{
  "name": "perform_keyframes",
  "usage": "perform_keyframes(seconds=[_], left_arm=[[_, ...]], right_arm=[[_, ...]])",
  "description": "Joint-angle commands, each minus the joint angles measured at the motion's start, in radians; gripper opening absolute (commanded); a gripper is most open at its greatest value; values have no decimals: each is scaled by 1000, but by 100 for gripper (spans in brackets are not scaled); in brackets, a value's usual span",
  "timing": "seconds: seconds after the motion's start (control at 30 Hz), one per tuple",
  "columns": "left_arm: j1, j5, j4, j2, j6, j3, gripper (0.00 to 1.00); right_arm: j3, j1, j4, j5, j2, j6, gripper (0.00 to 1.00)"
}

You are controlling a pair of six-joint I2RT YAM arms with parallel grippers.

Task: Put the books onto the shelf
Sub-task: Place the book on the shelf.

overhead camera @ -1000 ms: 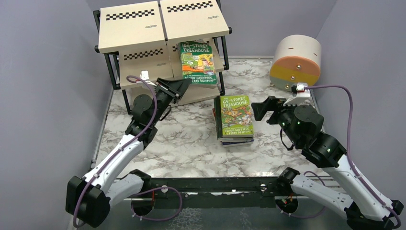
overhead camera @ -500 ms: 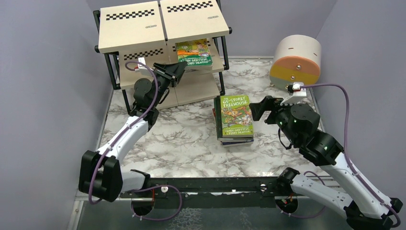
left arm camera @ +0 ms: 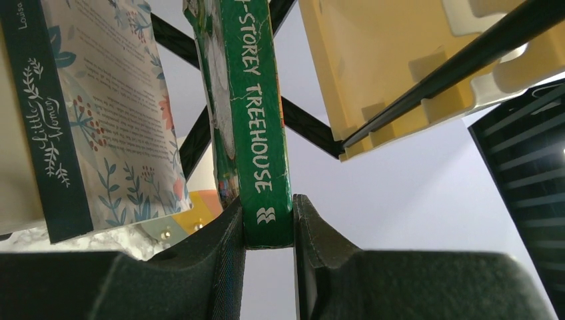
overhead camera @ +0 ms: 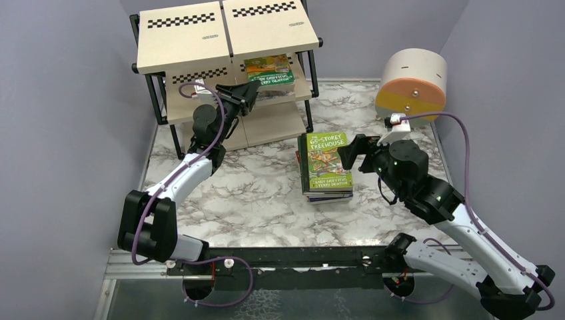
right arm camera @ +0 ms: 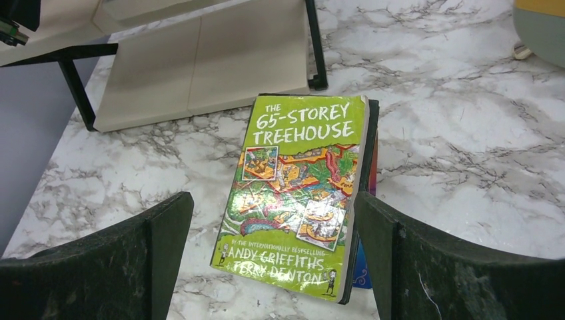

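My left gripper is shut on the spine end of a green Treehouse book, held flat at the middle tier of the shelf. In the left wrist view the green spine sits pinched between my fingers, beside a floral Little Women book. A stack of books lies on the marble table, topped by the lime 65-Storey Treehouse. My right gripper hovers open just right of and above that stack, its fingers wide on either side of the cover.
A round beige-and-orange drum stands at the back right. The shelf's bottom board and black leg sit just behind the stack. Purple-grey walls close in on the left, the right and the back.
My left arm has pushed the green book further into the middle tier. My right gripper has edged left toward the stack, still open.
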State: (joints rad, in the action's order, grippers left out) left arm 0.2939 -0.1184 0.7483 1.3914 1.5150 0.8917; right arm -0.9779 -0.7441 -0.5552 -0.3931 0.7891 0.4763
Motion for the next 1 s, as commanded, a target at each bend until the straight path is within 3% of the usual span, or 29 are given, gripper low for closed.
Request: perform_keyframes(seconds=[0.0,0.97], left_arm=[[-5,67,158,-25,35,37,0],[1,70,11,25,40,75,0]], right_arm=[[9,1,48,30,-5,-2,90],[53,0,46,32,-28,20,90]])
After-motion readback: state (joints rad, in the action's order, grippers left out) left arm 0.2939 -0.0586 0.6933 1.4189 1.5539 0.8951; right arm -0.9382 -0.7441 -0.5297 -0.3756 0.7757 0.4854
